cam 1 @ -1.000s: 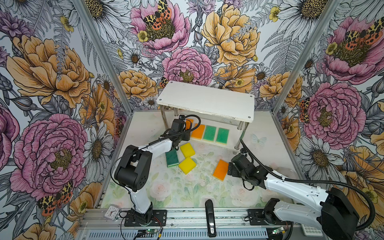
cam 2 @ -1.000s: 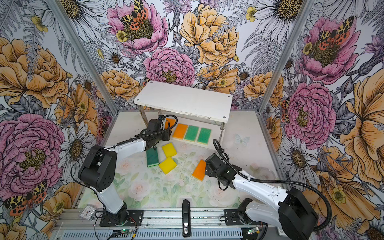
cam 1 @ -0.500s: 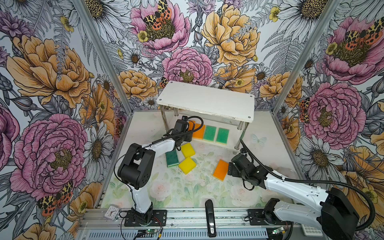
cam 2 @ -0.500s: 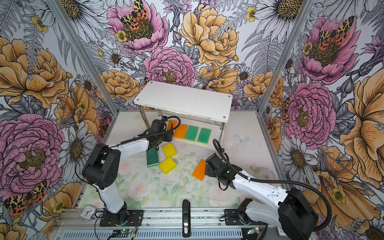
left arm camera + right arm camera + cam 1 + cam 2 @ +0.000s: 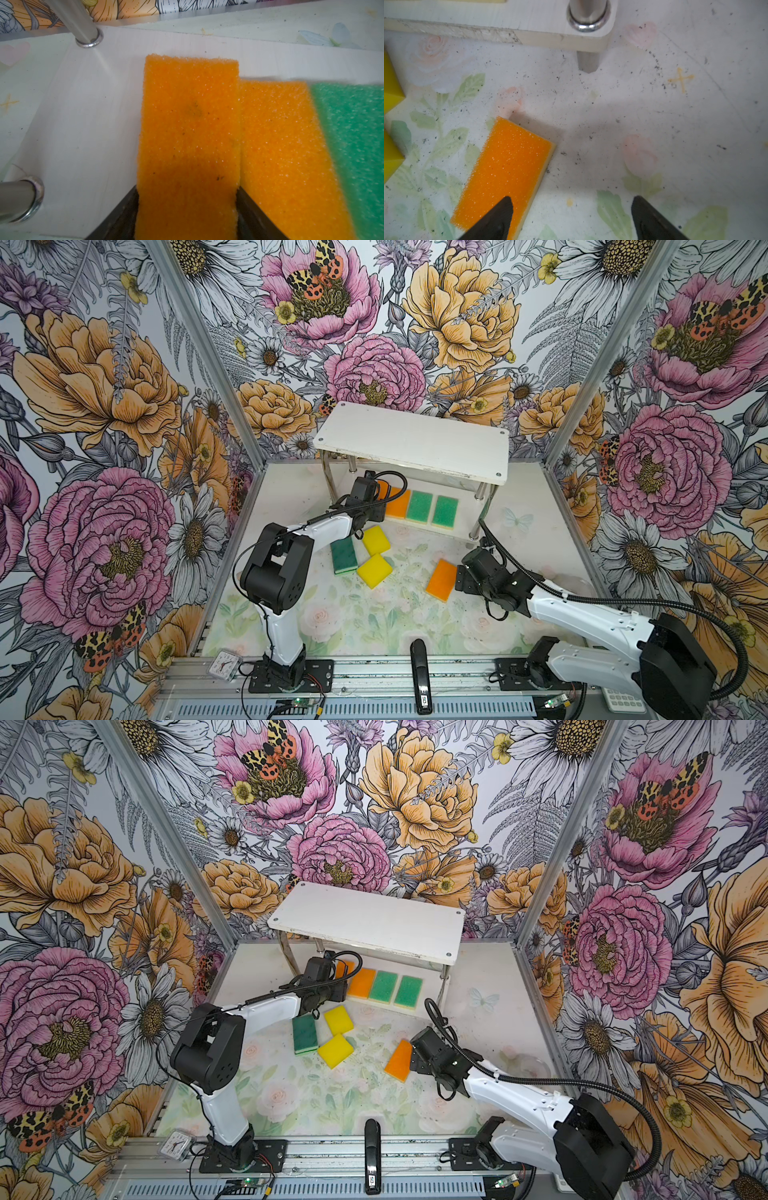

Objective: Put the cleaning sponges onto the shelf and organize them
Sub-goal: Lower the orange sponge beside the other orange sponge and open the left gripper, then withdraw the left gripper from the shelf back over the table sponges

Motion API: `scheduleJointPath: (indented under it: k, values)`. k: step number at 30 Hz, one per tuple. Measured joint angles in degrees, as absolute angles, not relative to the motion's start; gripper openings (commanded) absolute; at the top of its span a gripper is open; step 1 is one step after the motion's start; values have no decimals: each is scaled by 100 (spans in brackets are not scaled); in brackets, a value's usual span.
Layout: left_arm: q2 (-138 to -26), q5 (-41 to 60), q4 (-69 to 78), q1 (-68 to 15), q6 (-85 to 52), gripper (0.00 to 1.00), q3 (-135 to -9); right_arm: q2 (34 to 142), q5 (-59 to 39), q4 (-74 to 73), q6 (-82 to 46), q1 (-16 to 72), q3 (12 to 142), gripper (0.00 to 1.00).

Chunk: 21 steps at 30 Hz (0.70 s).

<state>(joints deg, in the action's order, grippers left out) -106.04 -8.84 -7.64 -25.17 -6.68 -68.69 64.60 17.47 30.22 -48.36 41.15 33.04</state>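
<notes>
Left gripper (image 5: 186, 190): jaws are flanking the shelved orange sponge (image 5: 190, 124), touching both its sides; grip unclear.
Sponge: lying at the left end of the shelf (image 5: 83, 104), on the lower board.
Right gripper (image 5: 572, 198): jaws are gaping, empty, over the loose orange sponge (image 5: 508, 166) on the bench (image 5: 654, 114).

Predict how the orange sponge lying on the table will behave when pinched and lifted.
The orange sponge looks like porous foam, so it is probably light and squashy. Flat and square-edged, it should slide, not roll. Its rough top likely grips well.

White-black arms (image 5: 324, 531), seemingly ribbed cables (image 5: 598, 596)
</notes>
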Motion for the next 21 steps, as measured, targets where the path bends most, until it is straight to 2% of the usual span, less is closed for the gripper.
scheduleJointPath:
  k: [6,21]
  values:
    - [-10619,-958,-770,-2517,-709,80,-6869,6460,1743,3024,-4831,4099,3304,92]
    - [-10368,-965,-792,-2523,-711,83,-6862,6464,1728,3022,-4831,4088,3304,92]
